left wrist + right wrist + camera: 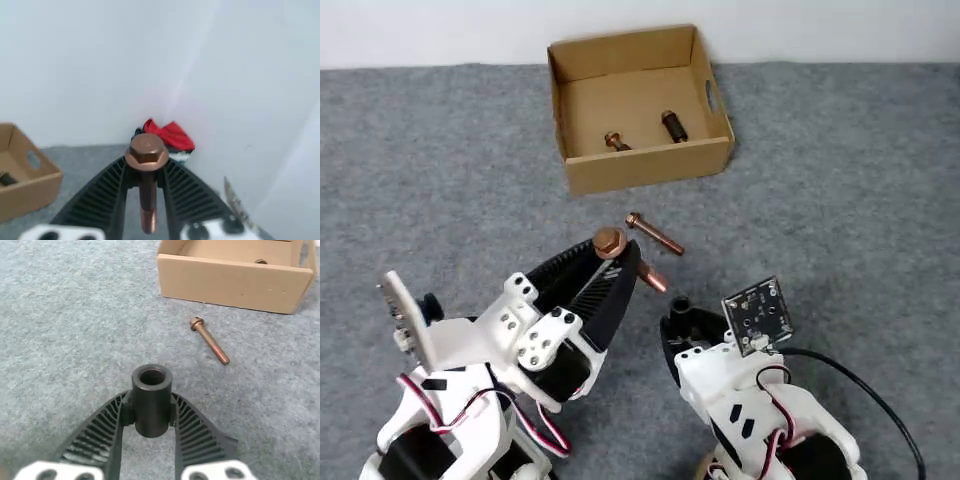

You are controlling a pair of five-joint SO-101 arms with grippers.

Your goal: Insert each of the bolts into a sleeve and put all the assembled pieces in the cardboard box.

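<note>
At about 7 o'clock in the high view, the left gripper (617,262) is seen clenched on a copper bolt (620,252). The bolt is held across the fingers, its hex head toward 11 o'clock and its tip toward 4 o'clock. In the left wrist view the same grasp (146,192) is shown, with the bolt (146,165) pinched by its shank just under the head, and a red cloth (168,133) is seen against the wall behind.

At 12 o'clock the cardboard box (645,166) is set on the grey carpet (840,190). Two pieces lie inside it: one with a copper head (615,141) and a darker one (674,126) just beside it toward 2 o'clock.

A loose bolt (655,234) lies on the carpet between the box and the grippers, its head toward 10 o'clock; it is touched by neither gripper.

At about 5 o'clock the right gripper (678,312) is closed on a black sleeve (678,303). In the right wrist view the sleeve (151,400) is gripped by its sides between the fingers (151,415), its open bore exposed, with the loose bolt (209,340) and the box (232,282) beyond it.
</note>
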